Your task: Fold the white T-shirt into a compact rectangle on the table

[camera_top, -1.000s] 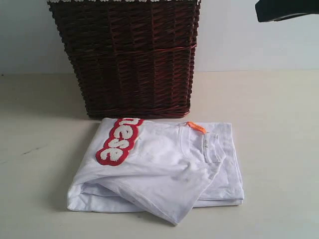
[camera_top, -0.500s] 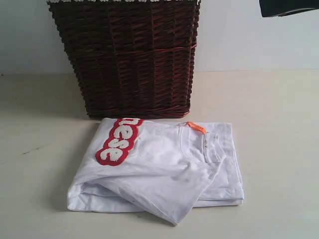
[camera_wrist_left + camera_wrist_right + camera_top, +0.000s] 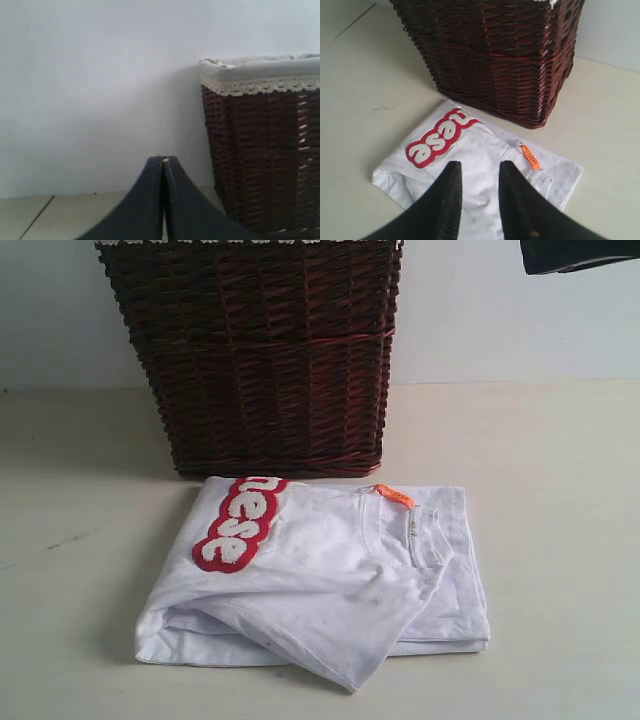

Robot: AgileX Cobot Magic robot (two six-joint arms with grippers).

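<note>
The right tool [image 3: 479, 167] hangs spread and empty above the white T-shirt [image 3: 320, 580]. The left tool [image 3: 163, 164] is pressed together on nothing, up near the wicker basket [image 3: 260, 350]. The shirt lies folded on the bench [image 3: 560, 540] just in front of the basket, with 1 slanted top flap [image 3: 350, 655] poking past its front edge. A deep pinch there could catch several layers and drag the stack open. Reaching too far back could bump the basket.

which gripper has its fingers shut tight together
The left gripper: its fingers meet with no gap, holding nothing. The right gripper differs, its fingers standing apart with the white T-shirt showing between them.
</note>
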